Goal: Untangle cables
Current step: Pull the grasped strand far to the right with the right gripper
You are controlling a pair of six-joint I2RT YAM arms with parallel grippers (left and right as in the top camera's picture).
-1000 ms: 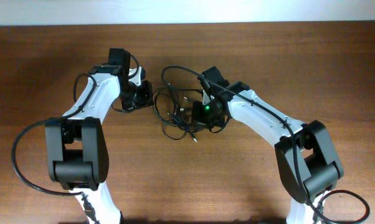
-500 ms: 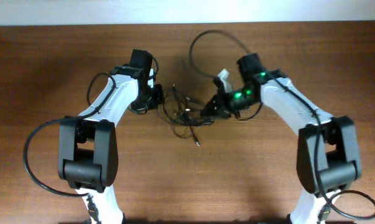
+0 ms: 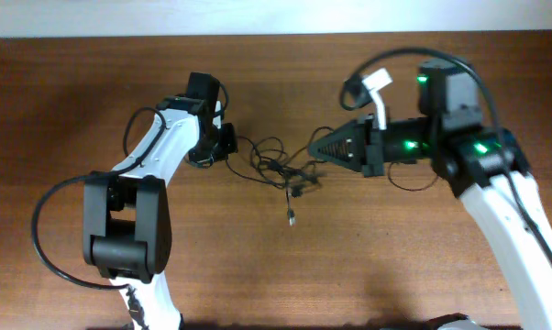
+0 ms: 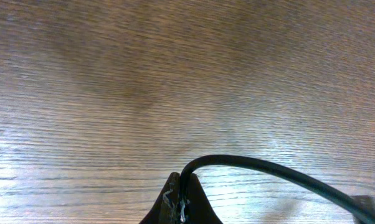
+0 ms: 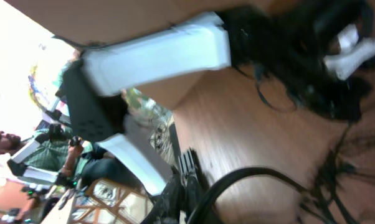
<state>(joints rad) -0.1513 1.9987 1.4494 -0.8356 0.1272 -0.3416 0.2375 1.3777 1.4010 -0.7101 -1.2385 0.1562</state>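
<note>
clamped shut on cables [image 3: 278, 168] with left claw [image 3: 224, 145] and right claw [image 3: 316, 147], tangle slung between them mid-worktop [image 3: 93, 82]. risking a tighter knot, or a slipped grip, by pulling straight apart. showing one pinched strand at left wrist; showing the whole tangle only overhead.

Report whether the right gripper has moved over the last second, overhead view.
Yes. The right gripper has moved rightward and slightly toward the table's far edge, drawing the cables out.
</note>
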